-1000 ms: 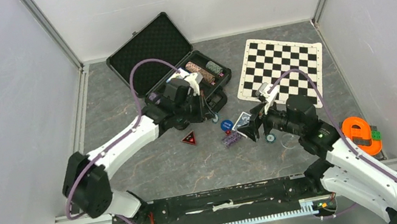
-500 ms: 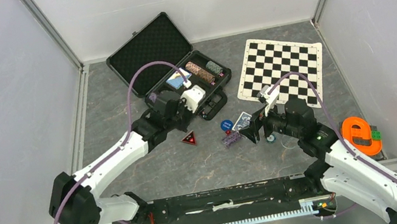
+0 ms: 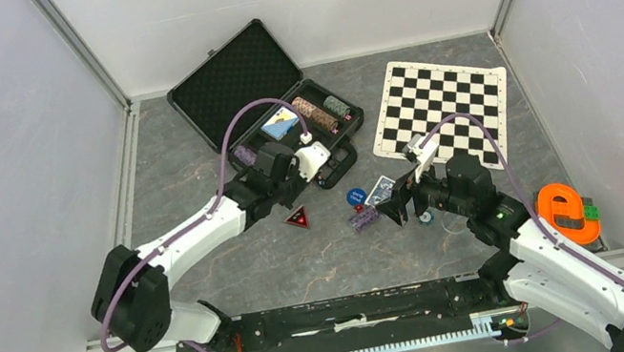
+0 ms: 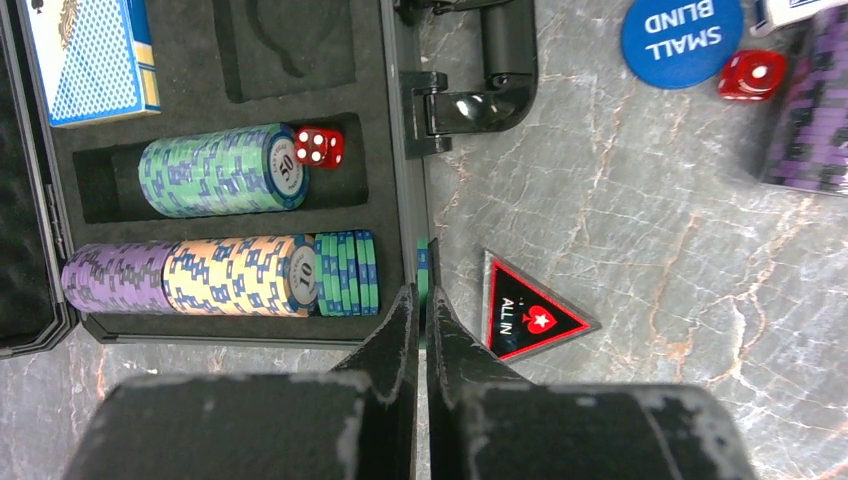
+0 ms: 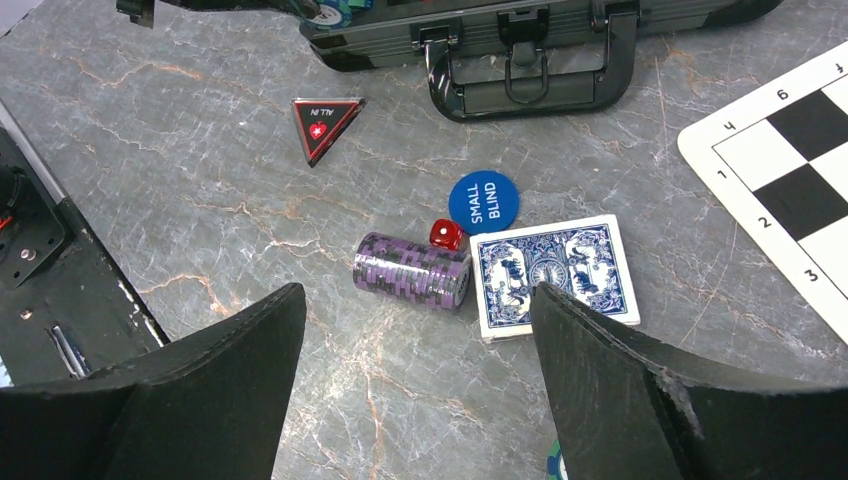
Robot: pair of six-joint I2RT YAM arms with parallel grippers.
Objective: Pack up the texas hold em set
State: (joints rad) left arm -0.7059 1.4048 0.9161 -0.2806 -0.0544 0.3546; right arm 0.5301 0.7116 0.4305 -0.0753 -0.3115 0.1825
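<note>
Right wrist: your right claw (image 5: 415, 295), now spread, dropped the card deck (image 5: 555, 275).
Your left claw (image 4: 421, 298) pinches a green chip (image 4: 423, 262); deck remains unpacked.

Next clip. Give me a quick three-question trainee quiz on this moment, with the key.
1. Multiple choice: the blue round button reads A) SMALL BLIND, B) DEALER, C) BIG BLIND.
2. True or false: the purple chip stack touching the loose card deck lies inside the briefcase.
3. Whose fingers are open: the left gripper or the right gripper?
Key: 1 A. 2 False; it lies on the table. 3 Right; the left is shut on a green chip.
</note>
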